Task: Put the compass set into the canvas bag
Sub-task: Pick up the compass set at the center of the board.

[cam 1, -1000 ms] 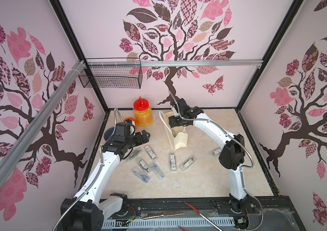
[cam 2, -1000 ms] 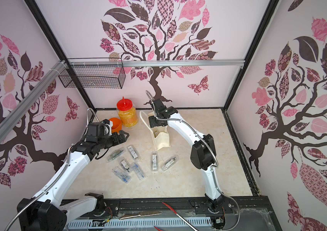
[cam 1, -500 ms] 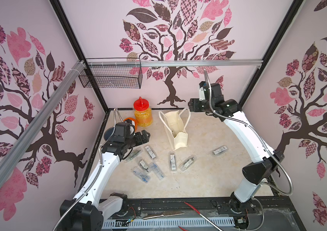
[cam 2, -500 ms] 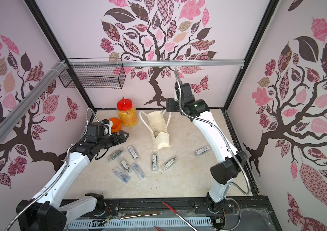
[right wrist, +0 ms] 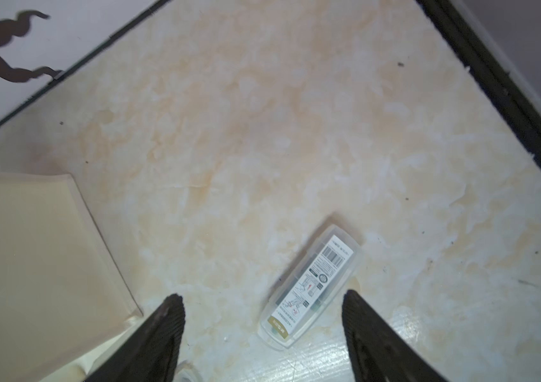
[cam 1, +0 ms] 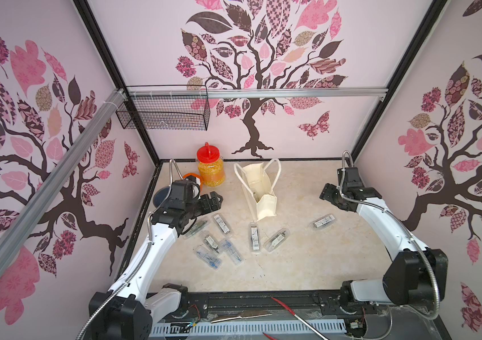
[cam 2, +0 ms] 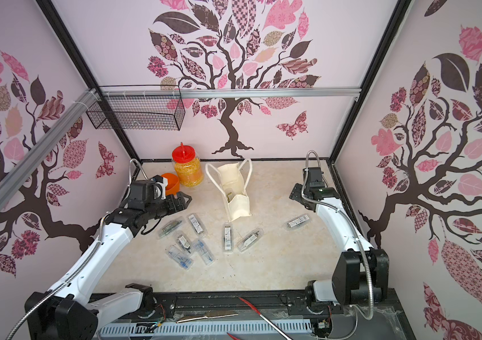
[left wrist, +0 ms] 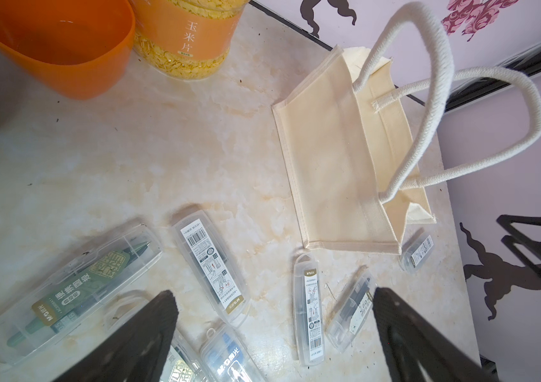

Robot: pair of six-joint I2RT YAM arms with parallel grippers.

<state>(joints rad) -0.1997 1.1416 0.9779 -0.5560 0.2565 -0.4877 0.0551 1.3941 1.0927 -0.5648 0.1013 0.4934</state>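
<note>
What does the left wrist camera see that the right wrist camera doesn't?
Only the left wrist view shows the orange bowl, the jar of yellow flakes, two loop handles and a cluster of clear compass cases, past the open left pincer. Only the right wrist view shows one lone case whole, barcode label up, near the open right pincer. Both show the canvas bag and the marble table.

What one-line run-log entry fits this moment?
left gripper: open, empty | right gripper: open, empty, near lone compass set | canvas bag: upright, item inside | other compass sets: on table
</note>
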